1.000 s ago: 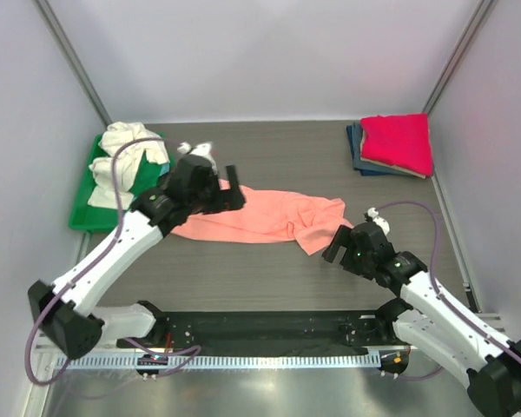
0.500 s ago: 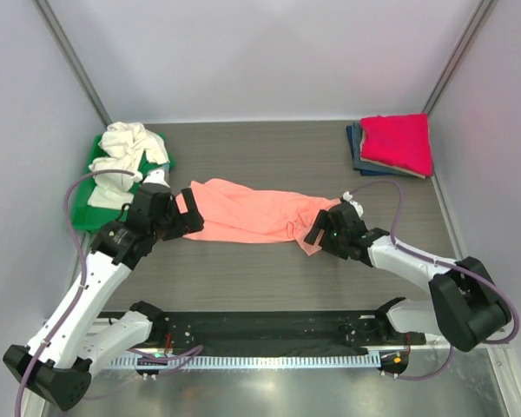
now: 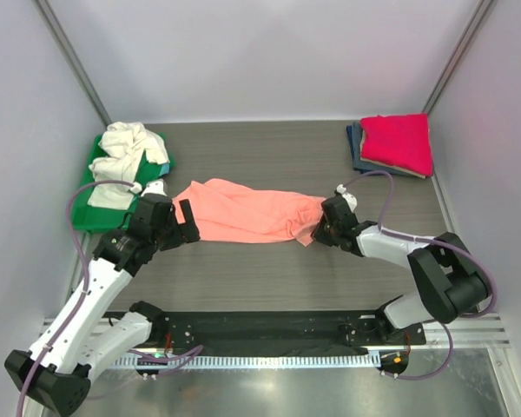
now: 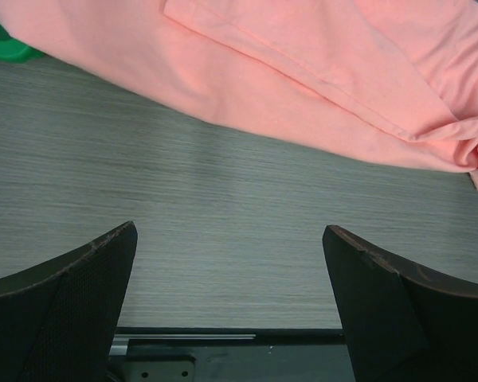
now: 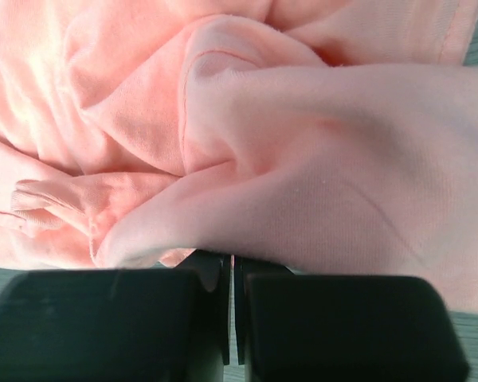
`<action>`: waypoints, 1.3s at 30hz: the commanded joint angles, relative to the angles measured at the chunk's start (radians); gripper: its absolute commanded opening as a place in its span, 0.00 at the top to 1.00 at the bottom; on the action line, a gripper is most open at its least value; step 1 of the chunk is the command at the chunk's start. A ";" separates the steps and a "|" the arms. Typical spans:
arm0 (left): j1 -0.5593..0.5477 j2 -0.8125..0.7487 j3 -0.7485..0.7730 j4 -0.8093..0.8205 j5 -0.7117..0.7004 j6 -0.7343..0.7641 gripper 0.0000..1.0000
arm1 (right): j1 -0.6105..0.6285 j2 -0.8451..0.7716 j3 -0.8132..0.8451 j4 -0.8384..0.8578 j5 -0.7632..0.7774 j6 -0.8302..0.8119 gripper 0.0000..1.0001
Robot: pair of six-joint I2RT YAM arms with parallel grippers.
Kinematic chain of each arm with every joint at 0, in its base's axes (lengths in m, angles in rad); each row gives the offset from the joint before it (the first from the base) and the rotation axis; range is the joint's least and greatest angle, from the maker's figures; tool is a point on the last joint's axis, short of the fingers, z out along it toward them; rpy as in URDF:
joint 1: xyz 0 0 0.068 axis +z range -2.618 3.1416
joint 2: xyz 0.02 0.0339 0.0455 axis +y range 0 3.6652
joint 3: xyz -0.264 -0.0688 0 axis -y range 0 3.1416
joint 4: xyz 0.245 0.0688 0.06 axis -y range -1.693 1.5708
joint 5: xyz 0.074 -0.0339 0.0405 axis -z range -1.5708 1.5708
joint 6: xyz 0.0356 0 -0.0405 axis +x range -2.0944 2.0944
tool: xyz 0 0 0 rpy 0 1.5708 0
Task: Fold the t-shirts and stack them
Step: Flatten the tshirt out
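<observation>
The salmon-pink t-shirt lies crumpled and stretched left to right across the middle of the table. My right gripper is low at its right end and shut on a bunched fold of the shirt, whose fabric drapes over the right gripper's closed jaws. At the shirt's left end my left gripper stands open. In the left wrist view the left gripper has only bare table between its fingers, and the pink shirt lies just ahead of them.
A cream-white t-shirt is heaped on the green tray at the left. At the back right a folded magenta-red t-shirt lies on folded dark blue ones. White walls close in three sides.
The right gripper has reached into the shirt's right end and shut on it. The left gripper has come down and to the left, off the shirt, still open.
</observation>
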 commanded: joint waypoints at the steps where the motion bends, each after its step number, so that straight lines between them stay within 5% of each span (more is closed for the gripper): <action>1: 0.011 0.018 0.027 0.017 -0.034 -0.010 0.00 | -0.024 -0.042 -0.049 -0.064 0.045 -0.022 0.99; 7: 0.025 0.032 0.065 -0.016 -0.084 -0.046 0.00 | -0.113 -0.378 -0.041 -0.287 0.072 -0.071 0.99; 15: 0.057 0.089 0.010 0.043 -0.106 -0.164 0.00 | -0.418 -0.751 -0.024 -0.487 0.022 -0.128 0.99; 23: 0.057 0.182 -0.045 0.201 -0.078 -0.237 0.03 | -0.532 -0.721 -0.063 -0.441 -0.026 -0.060 0.99; 31: 0.057 0.522 -0.029 0.464 -0.012 -0.215 0.25 | -0.532 -0.639 -0.099 -0.355 -0.169 -0.060 0.99; 39: 0.059 0.786 0.097 0.570 0.005 -0.197 0.28 | -0.531 -0.581 -0.083 -0.334 -0.201 -0.083 0.99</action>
